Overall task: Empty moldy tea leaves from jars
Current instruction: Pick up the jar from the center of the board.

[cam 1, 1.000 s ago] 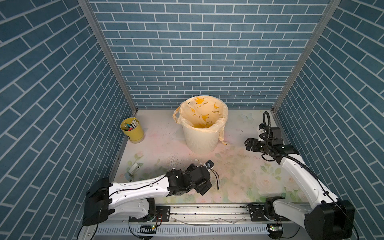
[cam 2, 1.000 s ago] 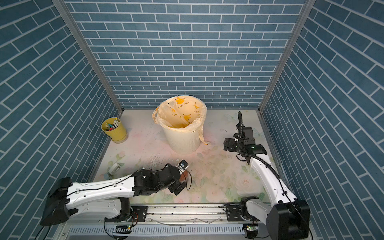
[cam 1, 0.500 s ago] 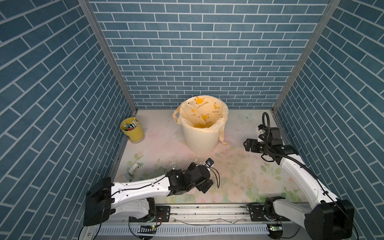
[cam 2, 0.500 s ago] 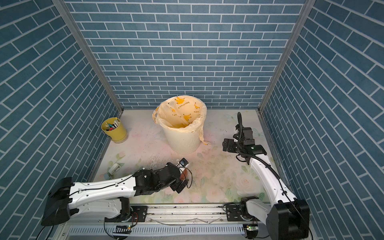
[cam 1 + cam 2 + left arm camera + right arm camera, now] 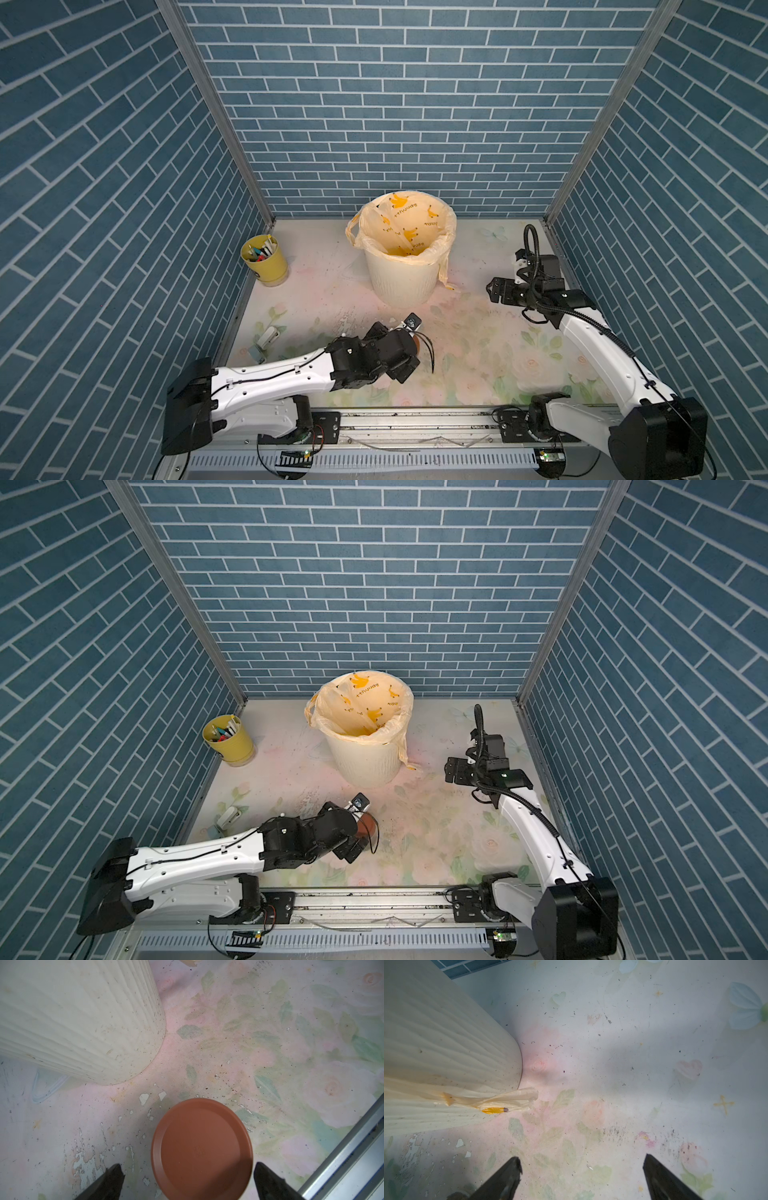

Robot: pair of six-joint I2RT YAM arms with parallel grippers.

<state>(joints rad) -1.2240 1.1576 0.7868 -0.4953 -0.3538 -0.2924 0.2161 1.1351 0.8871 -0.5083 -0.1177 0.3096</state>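
Left wrist cam: L gripper (image 5: 187, 1166) jaws wide apart, straddling capped jar (image 5: 202, 1142), not clamped. Jar sits on floral mat (image 5: 270, 1043) near bin (image 5: 72, 1018). You'll see R gripper (image 5: 581, 1158) also spread, over mat beside bin, holding nothing.

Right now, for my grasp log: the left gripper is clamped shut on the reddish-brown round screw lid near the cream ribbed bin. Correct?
No. The left gripper is open, not clamped shut: the left wrist view shows its fingers spread to either side of the reddish-brown round screw lid, one clearly off it. The lid is near the cream ribbed bin.
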